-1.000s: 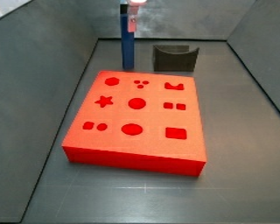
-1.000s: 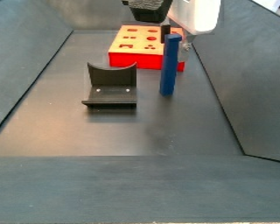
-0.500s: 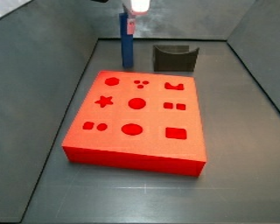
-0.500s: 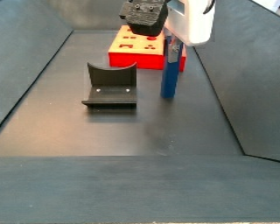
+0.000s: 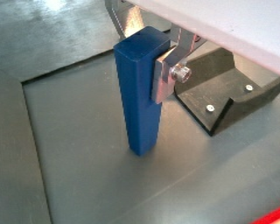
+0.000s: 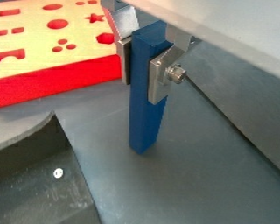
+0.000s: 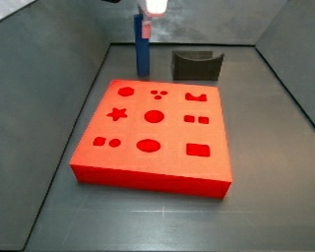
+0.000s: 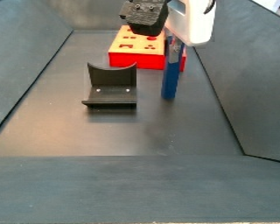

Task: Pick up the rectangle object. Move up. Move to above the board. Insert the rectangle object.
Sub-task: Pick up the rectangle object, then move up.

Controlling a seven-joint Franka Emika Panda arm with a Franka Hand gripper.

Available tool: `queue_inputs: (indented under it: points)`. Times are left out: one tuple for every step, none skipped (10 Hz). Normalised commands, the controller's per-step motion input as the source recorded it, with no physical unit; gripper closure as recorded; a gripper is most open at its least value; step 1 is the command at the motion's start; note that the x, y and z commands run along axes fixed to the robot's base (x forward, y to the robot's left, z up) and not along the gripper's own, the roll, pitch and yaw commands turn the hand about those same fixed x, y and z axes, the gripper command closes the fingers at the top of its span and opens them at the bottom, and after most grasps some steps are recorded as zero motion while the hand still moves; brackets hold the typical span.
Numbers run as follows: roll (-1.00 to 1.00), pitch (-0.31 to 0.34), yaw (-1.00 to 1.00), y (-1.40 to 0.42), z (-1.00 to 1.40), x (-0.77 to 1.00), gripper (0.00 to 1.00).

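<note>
The gripper [image 6: 146,59] is clamped on the upper end of the tall matte blue rectangular bar [image 6: 146,96], silver finger plates [image 5: 166,70] against its sides. The bar stands upright on the dark floor [image 8: 130,131], beside the flat red board with shaped cut-outs [image 7: 154,128] and near the dark grey U-shaped block [image 8: 109,85]

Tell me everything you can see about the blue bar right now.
The rectangle object is a slim, plain matte blue bar with square edges, looking like painted plastic or wood. It stands upright with its lower end at the dark floor, beside the board and apart from the fixture. The gripper sits at its upper part, silver finger plates flat against opposite faces. It has not left the floor.
</note>
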Motion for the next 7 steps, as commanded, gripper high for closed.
queue_inputs:
  points:
    - [0.00,0.000,0.00,0.00,0.00,0.00,1.00]
    - [0.00,0.000,0.00,0.00,0.00,0.00,1.00]
    - [0.00,0.000,0.00,0.00,0.00,0.00,1.00]
    - [0.00,0.000,0.00,0.00,0.00,0.00,1.00]
    - [0.00,0.000,0.00,0.00,0.00,0.00,1.00]
    - [0.00,0.000,0.00,0.00,0.00,0.00,1.00]
    - [0.00,0.000,0.00,0.00,0.83,0.00,1.00]
